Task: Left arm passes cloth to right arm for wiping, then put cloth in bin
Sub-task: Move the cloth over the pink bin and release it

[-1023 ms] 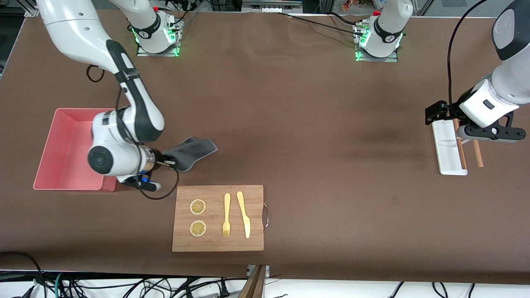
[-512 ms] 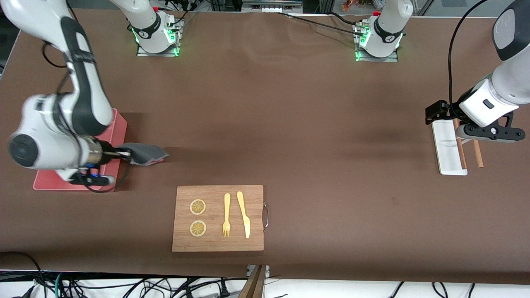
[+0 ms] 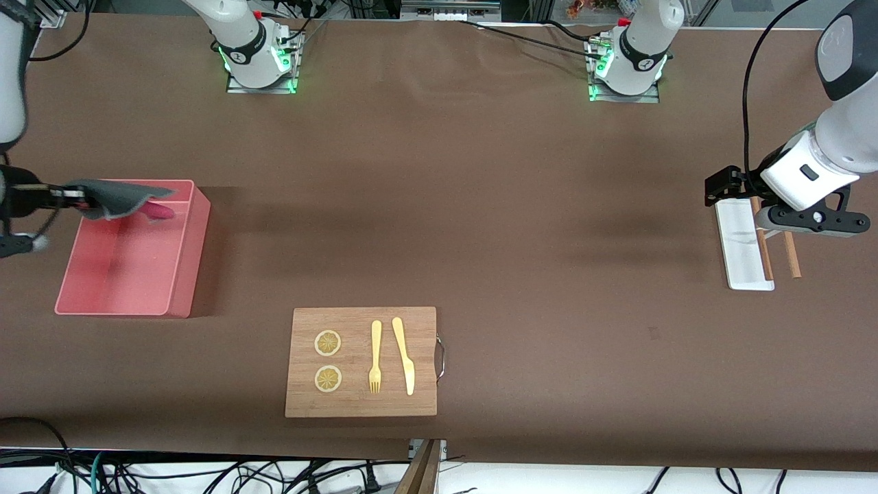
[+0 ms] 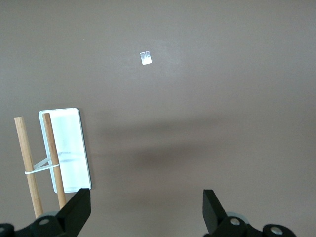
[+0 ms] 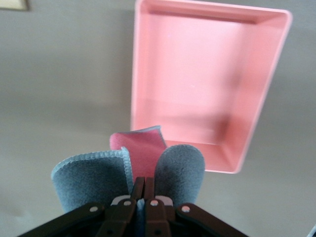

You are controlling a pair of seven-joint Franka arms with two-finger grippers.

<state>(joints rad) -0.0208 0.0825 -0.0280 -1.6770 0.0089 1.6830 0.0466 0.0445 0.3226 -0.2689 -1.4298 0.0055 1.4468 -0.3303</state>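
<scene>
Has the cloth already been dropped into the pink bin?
No, the right gripper is shut on the cloth, holding it in the air over the pink bin, whose floor shows bare.

The soft grey fabric cloth (image 5: pixel 94 180) looks fuzzy and matt with a stitched edge, the pink rectangular plastic bin (image 5: pixel 266 94) is smooth with a slight sheen, and the brown worktop (image 3: pixel 494 206) is matt.
</scene>
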